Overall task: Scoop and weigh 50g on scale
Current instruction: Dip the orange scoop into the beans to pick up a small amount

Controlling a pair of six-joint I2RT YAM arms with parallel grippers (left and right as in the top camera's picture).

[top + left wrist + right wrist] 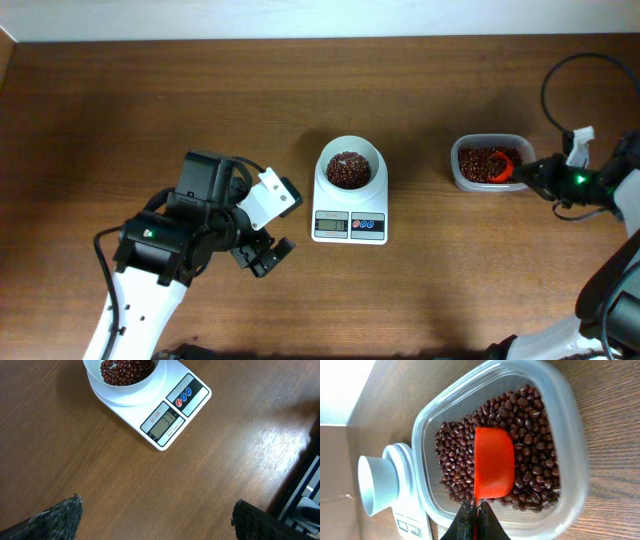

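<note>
Loose, roll-prone small red-brown beans [535, 415] fill the clear plastic tub [572, 435], with some in the small white digital scale [349, 226], so the right gripper [476, 512], clamped on the handle of the orange-red plastic scoop [494, 460], should lift level, while the left gripper [157, 517] gapes wide.

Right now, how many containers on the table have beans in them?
2. The white bowl on the scale, mid-table, and the clear tub to its right, where the orange scoop lies in the beans. None seem hidden.
</note>
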